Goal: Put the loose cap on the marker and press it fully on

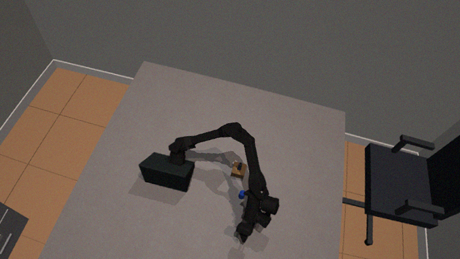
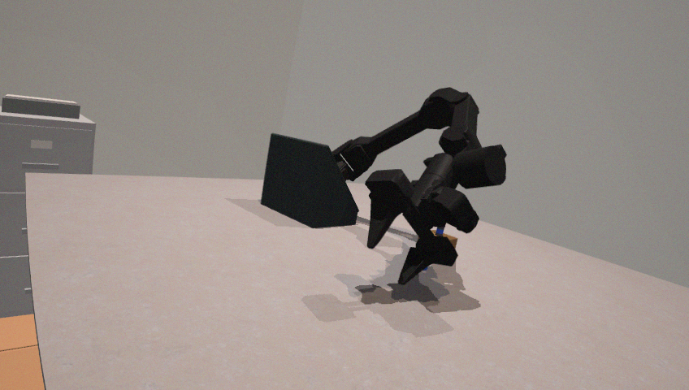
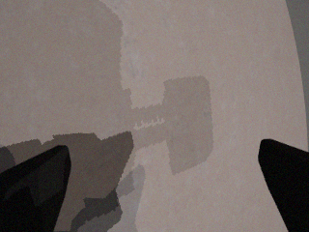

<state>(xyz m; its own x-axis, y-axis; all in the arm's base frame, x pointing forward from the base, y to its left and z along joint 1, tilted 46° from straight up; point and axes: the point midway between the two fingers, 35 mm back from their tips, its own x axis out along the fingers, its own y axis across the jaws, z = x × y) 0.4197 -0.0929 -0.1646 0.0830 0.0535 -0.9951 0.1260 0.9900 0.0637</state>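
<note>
The brown holder block (image 1: 235,174) (image 2: 452,240) stands on the table under the bent arm. The marker (image 1: 239,166) (image 2: 439,231) stands upright in it; a blue part of it shows in the exterior view. The small blue cap (image 1: 241,194) stands on the table, between the holder block and the front of the arm. In the exterior view only a sliver of the cap (image 2: 425,268) shows behind a finger. My gripper (image 2: 387,264) (image 3: 166,154) is open and empty, its fingers wide apart above the table and pointing down at a slant. Neither marker nor cap shows in the wrist view.
The table (image 1: 175,238) (image 2: 169,299) carries the dark arm base block (image 1: 165,171) (image 2: 304,184). The arm arches over the area beside the holder block. A chair (image 1: 401,182) stands beyond the table's right edge in the top view. A grey cabinet (image 2: 58,149) stands behind the table's far left.
</note>
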